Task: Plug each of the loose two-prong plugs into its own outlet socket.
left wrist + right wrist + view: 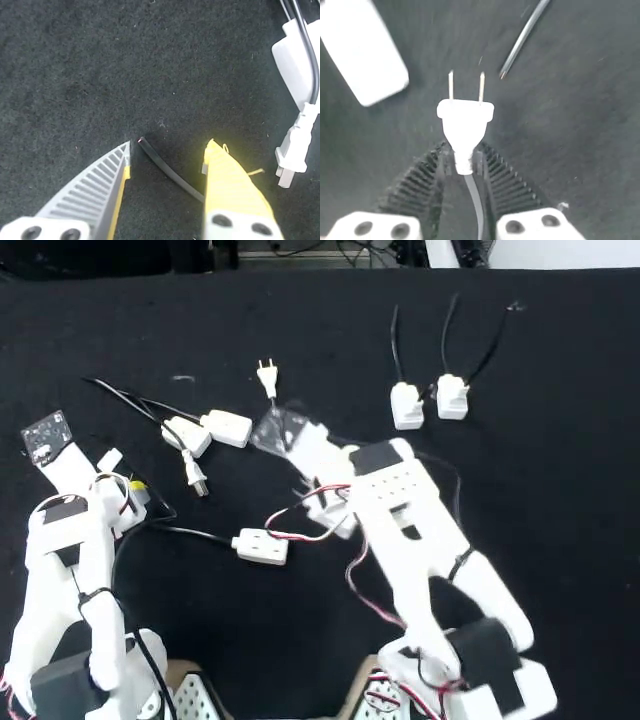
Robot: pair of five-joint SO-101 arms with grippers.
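My right gripper [464, 155] is shut on the neck of a white two-prong plug [465, 120], prongs pointing away from the wrist. In the high view another plug [267, 375] lies just beyond the right gripper [283, 428], with a white outlet socket [228, 428] close to its left, the same socket [362, 55] as in the right wrist view. My left gripper [169, 145] stands open just above the cloth, the cut end of a black cord [165, 167] between its yellow-edged fingers. A second loose plug [295, 150] lies beside it, below another socket [295, 65].
A third white socket [262, 546] on a black cord lies between the arms. Two white blocks [406, 405] [452, 397] with black cords sit at the back right. Red and white wires loop around the right arm. A black cord end [522, 37] lies beyond the held plug.
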